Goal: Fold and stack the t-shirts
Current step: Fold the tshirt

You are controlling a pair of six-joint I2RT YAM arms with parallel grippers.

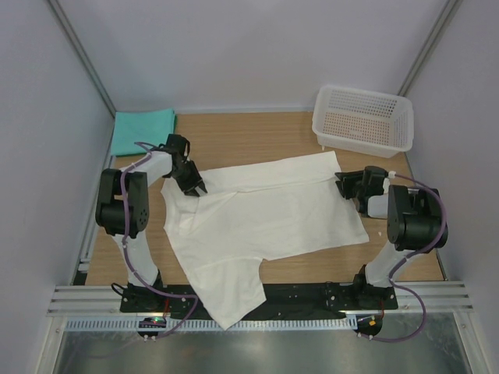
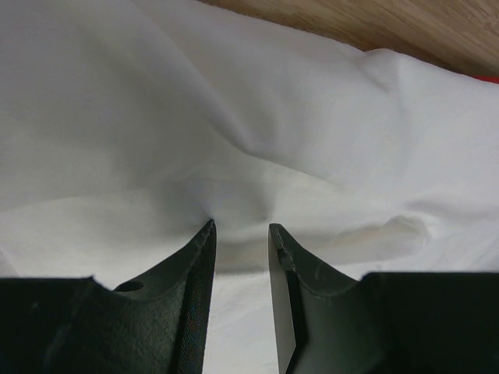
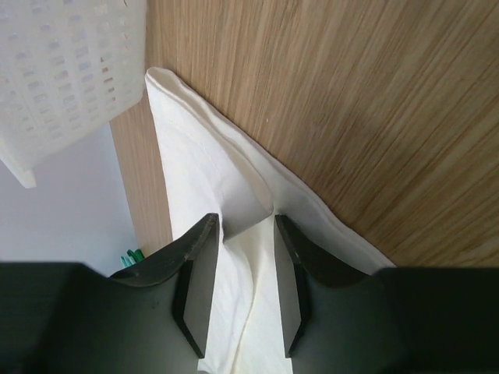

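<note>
White t-shirt (image 1: pixel 265 218) lies spread mid-table (image 1: pixel 257 136), one end drooping off the near edge. Left claw (image 2: pixel 240 228) is part open at its left edge. Right claw (image 3: pixel 245 218) straddles the right hem, can't tell if it's clamped. Teal t-shirt (image 1: pixel 142 130) sits folded far-left. Looks like the first fold, so lift both sides evenly.

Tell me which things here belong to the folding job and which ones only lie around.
Belonging to the job: white t-shirt, spread out; teal-green t-shirt, far left corner; left gripper and right gripper, both at the white shirt's edges.
Just lying about: white mesh basket, far right corner.
</note>
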